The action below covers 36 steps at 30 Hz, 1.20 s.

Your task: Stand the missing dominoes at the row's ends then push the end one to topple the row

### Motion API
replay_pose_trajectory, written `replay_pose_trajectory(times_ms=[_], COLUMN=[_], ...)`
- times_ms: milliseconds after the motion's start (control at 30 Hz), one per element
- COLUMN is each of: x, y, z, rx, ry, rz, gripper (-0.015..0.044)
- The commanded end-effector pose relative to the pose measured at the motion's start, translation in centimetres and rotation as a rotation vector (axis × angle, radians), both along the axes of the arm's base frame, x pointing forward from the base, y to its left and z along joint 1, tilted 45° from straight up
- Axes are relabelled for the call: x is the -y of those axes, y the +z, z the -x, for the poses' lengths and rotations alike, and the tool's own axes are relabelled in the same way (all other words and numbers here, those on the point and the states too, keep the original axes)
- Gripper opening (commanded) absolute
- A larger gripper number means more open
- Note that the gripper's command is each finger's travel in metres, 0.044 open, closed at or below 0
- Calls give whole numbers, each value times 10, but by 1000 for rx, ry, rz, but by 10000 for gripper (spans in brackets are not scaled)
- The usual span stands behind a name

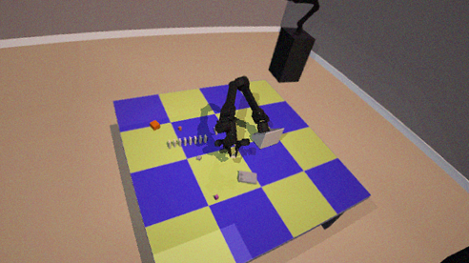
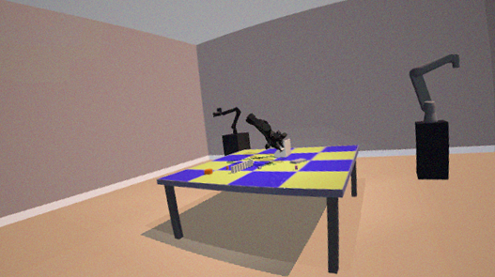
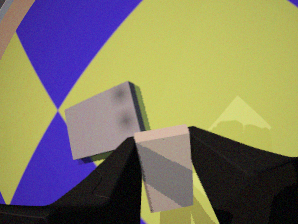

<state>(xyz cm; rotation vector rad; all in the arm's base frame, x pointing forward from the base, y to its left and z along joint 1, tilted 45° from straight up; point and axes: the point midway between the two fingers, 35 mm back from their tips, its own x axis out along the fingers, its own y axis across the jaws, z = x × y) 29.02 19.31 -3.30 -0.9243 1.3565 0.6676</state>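
A row of small pale dominoes [image 1: 187, 141] [image 2: 241, 164] stands on the checkered table [image 1: 298, 210] [image 2: 309, 179], running from left up to the right. My gripper [image 1: 231, 151] [image 3: 161, 140] is shut on one pale domino [image 3: 165, 169], held upright between the black fingers above a yellow tile, a short way right of the row's right end. In the wrist view the domino fills the gap between the fingers. One small domino [image 1: 199, 157] lies on the table just in front of the row's right end.
A flat grey block [image 1: 248, 177] [image 3: 103, 128] [image 2: 298, 161] lies just in front of the gripper. A tilted white panel [image 1: 268, 138] stands by the arm. An orange cube [image 1: 154, 124] [image 2: 208, 171] and a small red piece [image 1: 180, 128] sit behind the row. A magenta cube [image 1: 216, 196] lies farther forward.
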Motion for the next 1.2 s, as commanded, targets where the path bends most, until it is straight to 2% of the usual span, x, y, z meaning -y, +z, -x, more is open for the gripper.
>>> replay_pose_trajectory(times_ms=[0,567,1167], x=[0,6,16], y=[-1,0,19], z=[0,-5,0], rx=[13,135,340], ry=[16,113,265], rz=[-59,-326,-553], gripper=[107,107,107])
